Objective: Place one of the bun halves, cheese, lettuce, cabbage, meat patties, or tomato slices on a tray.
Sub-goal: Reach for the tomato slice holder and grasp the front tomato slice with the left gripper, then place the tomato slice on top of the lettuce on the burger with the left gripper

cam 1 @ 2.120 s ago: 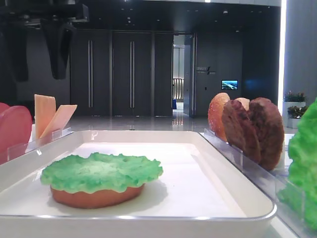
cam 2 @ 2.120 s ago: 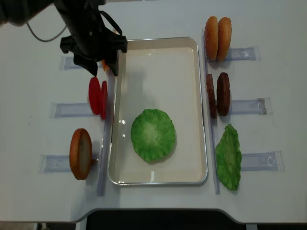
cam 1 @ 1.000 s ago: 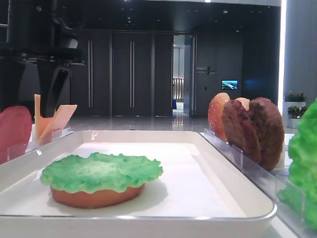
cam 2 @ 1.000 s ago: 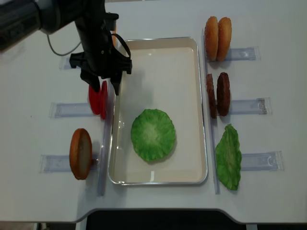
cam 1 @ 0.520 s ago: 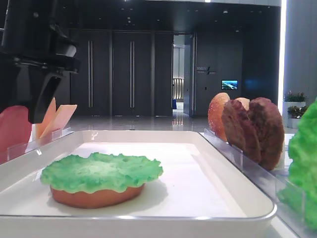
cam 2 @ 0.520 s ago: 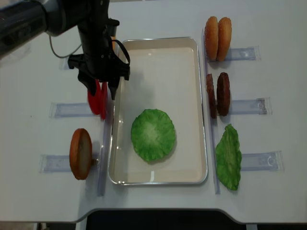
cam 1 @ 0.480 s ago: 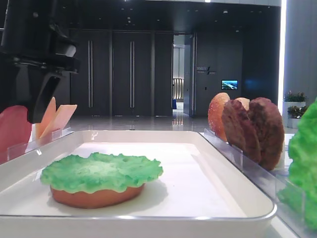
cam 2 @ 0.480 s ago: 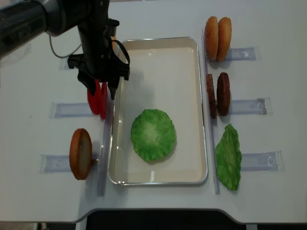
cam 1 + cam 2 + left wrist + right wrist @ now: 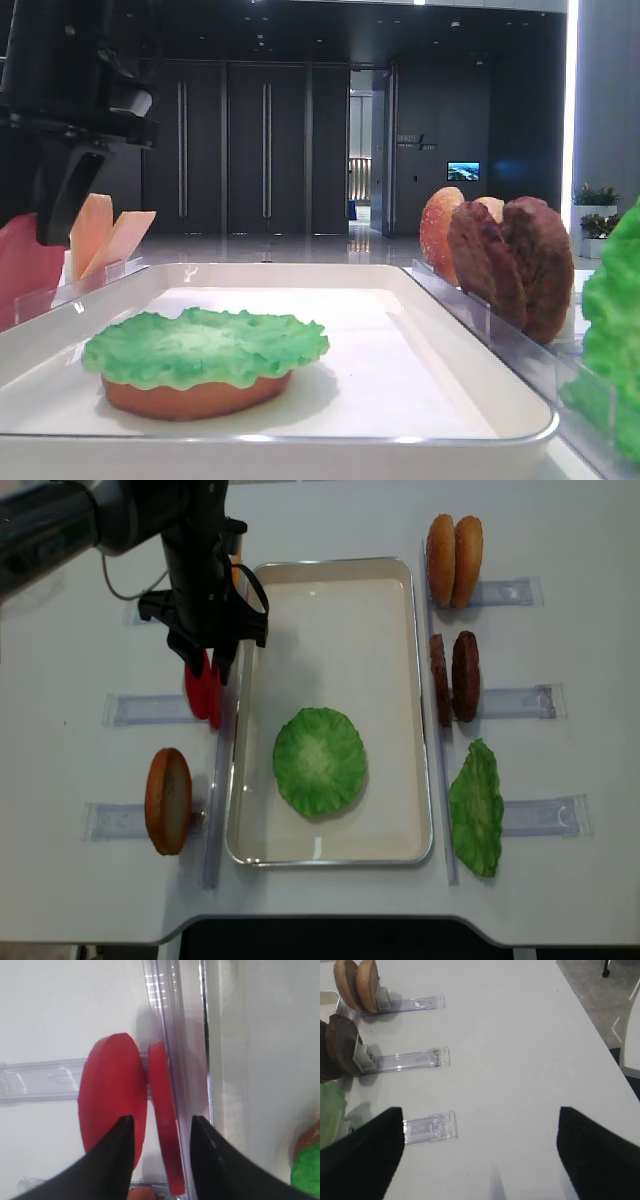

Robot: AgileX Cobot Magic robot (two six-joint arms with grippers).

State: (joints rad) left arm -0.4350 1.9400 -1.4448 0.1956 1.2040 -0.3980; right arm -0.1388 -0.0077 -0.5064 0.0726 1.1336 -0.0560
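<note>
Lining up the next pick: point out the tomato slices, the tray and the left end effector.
tomato slices [image 9: 112,1095], left wrist view, flat face of the wider slice.
tray [image 9: 330,568], overhead view, far rim.
left end effector [image 9: 161,1152], left wrist view, gap between its two fingertips.

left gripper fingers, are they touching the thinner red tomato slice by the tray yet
Apart. The left wrist view shows the black fingers either side of the thinner red tomato slice, with pale gaps.
</note>
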